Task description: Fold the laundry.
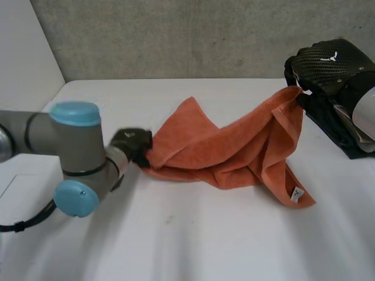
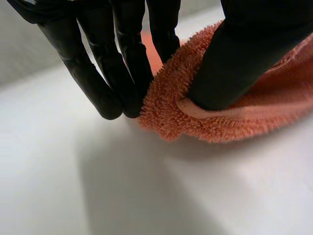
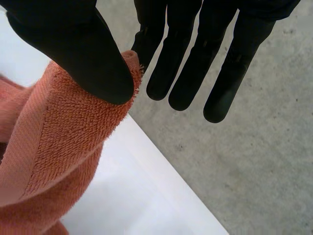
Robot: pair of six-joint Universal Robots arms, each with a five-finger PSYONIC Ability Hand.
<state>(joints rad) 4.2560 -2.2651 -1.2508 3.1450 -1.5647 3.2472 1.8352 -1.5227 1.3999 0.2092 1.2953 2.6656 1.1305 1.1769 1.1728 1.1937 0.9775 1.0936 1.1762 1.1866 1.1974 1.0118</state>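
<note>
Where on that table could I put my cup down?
The near table in front of the towel is bare, and so is the strip between towel and wall. It is crowded mid-table, where the towel stretches between the left hand and the right hand.

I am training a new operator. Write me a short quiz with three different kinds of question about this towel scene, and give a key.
1. True or false: the orange towel lies flat and fully spread on the table.
2. Which one holds a towel corner raised above the table? A) left robot hand B) right robot hand C) neither
3. Fill in: the small label on the towel is ____ in colour.
Key: 1 false, it is bunched; 2 B; 3 white.
</note>
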